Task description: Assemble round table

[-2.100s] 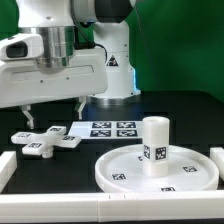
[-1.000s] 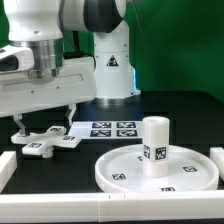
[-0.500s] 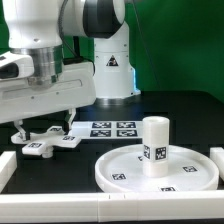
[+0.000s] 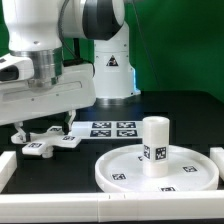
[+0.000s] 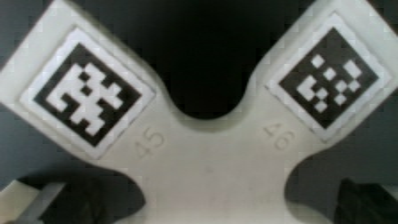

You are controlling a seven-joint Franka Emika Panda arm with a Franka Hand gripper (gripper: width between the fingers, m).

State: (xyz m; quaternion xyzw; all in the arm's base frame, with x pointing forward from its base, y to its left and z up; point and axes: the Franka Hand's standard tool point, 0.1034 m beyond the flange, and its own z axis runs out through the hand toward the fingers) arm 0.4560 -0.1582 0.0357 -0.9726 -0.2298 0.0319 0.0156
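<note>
Bends down with wrist vertical, directly above the cross-shaped foot piece [image 4: 40, 143]. Holds the claw [image 4: 43, 127] low over that piece, fingers [image 5: 32, 196] spread wide, one to each side of it. Impossible to tell whether touching it.

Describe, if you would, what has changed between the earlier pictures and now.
The gripper came down and moved toward the exterior view's left, so its open fingers now sit either side of the cross-shaped foot piece. Nothing looks gripped yet. The foot piece, the round disc with the cylinder leg standing on it, and the marker board stayed where they were.
</note>
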